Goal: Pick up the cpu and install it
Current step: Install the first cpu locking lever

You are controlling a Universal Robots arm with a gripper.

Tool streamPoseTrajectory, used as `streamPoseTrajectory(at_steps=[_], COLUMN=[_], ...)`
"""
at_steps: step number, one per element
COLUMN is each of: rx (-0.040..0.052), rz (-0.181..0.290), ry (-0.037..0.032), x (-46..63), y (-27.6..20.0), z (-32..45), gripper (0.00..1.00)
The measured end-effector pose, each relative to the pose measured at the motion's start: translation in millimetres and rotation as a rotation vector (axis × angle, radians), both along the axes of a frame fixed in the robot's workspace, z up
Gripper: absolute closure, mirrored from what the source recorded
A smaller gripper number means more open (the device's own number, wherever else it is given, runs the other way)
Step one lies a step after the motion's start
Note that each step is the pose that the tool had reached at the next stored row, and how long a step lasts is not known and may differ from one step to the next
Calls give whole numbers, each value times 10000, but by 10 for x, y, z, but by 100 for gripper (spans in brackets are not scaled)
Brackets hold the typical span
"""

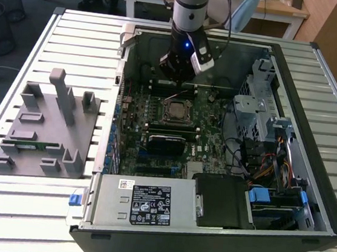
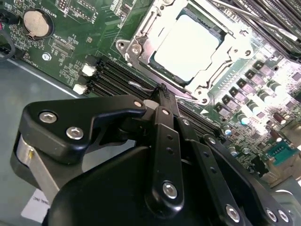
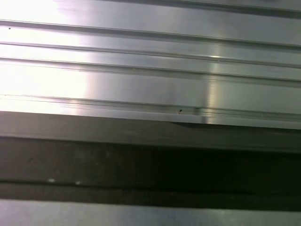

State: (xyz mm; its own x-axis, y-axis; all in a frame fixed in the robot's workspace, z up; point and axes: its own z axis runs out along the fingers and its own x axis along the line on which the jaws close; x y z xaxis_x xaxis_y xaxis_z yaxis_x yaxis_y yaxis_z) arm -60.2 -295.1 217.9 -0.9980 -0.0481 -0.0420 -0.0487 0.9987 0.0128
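Your cpu (image 2: 188,46) sits flat in the motherboard socket (image 2: 141,35), its pale top bare inside the metal frame, memory slots (image 2: 113,77) close alongside. Your gripper (image 1: 177,72) hangs just above the board near the case's rear wall (image 1: 238,46), holding nothing. Its own black linkage hides the fingertips, so you cannot tell whether they stand apart or together.

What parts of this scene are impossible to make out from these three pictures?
- Gripper fingertips: in the second wrist view the black metal gripper has its own linkage covering them.
- Seating of the pale silver square cpu: glare washes out its top where it lies in the metal socket frame.
- Small green part on the grey plastic fixture tray: too small in the exterior view to identify.
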Motion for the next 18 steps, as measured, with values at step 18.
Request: streamPoseTrajectory(at_steps=[18], rx=[-1], rz=[28], ry=[68], x=[134], y=[0], z=[-76], gripper=[89])
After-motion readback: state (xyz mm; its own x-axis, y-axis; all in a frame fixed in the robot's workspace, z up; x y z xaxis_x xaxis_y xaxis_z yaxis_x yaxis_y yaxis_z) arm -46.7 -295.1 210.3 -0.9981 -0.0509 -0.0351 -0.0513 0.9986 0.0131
